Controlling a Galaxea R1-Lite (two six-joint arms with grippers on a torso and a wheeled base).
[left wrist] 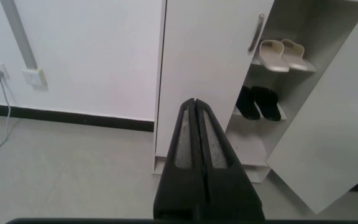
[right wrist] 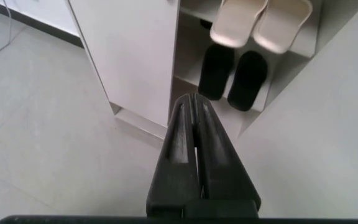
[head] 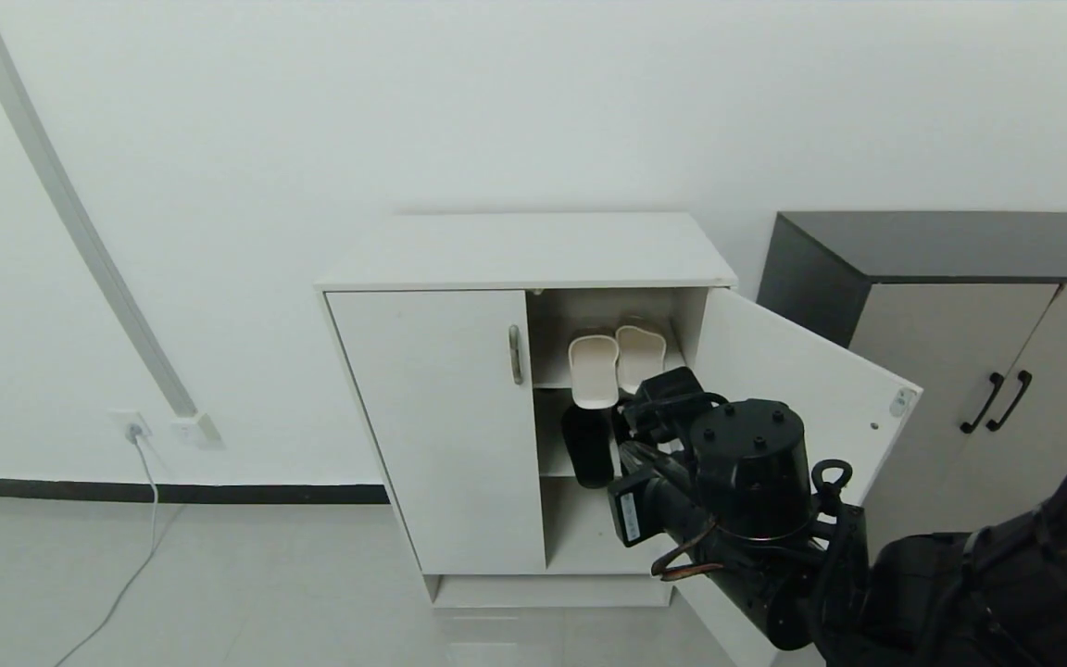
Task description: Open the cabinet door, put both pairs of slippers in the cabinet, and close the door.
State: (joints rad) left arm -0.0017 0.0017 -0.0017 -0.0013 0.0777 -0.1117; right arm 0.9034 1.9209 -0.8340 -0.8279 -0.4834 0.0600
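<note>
At the mouth of the cabinet (head: 533,250), the right gripper (right wrist: 195,102) hangs with its fingers pressed together and nothing between them, just in front of the open compartment. The left gripper (left wrist: 194,106) is also closed up and empty, held farther back and facing the closed left door (head: 432,417). Beyond the right gripper, the black slippers (right wrist: 232,74) lie side by side on the middle shelf. The beige slippers (right wrist: 260,22) sit on the shelf above, their ends jutting a little past its edge. Both pairs look stowed, so the step in hand appears to be the last one, closing up. The right door (head: 802,371) stands swung wide beside the right arm. The next move likely calls for drawing that arm clear of the opening, getting round to the door's outer face and pushing it until it meets the frame, without catching the jutting beige pair.
</note>
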